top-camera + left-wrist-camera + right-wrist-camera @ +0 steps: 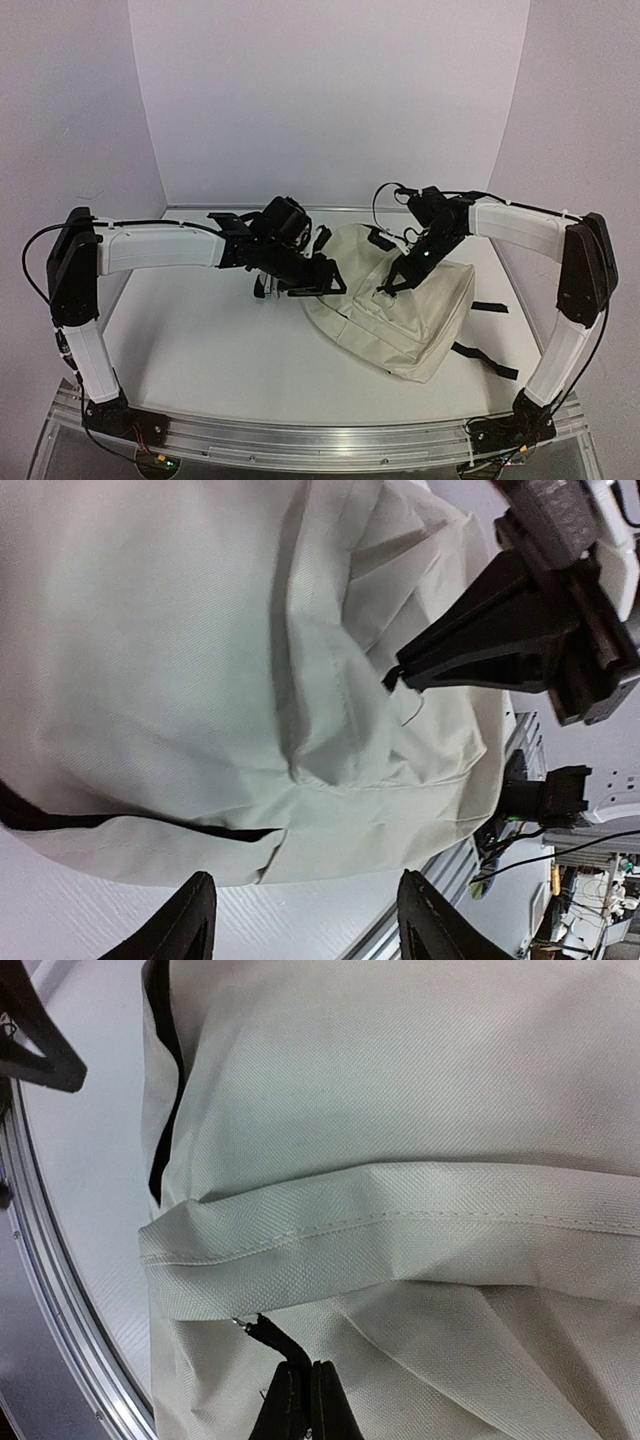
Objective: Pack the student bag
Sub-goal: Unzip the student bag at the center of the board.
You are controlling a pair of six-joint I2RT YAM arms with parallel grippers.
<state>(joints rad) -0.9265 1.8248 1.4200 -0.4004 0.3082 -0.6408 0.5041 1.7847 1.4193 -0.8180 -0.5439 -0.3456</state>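
Two end effectors are at one bag (pixel 400 305), which lies slumped on the right half of the surface (pixel 200 330), cream fabric uppermost and black straps (pixel 487 362) trailing toward the right arm's base. The right end effector (pixel 303 1375) has its fingers pressed fully together on a small black pull (pixel 262 1330) beside a folded seam. It is judged to be holding a slider tab so the zip can be drawn or the fabric kept taut. The left end effector (pixel 305 900) has its fingers spread with nothing between them, just beside the bag's left edge and near a black zip line (pixel 150 825). It is judged ready to steady the fabric or take a hold while the other arm pulls. The bag looks limp and creased, so a one-sided pull would likely drag it rather than run the zip, which would account for both arms attending the same end. It is not established whether the main compartment is open, since no lining or mouth shows. Nor can its contents, or what is to be packed, be identified. The pull is tiny and partly swallowed by the fingertips, so calling it a zip tab is a judgement. In the left wrist view the fingers are cut off at their roots by the lower frame edge. From above, the left arm hides the bag's upper-left corner.
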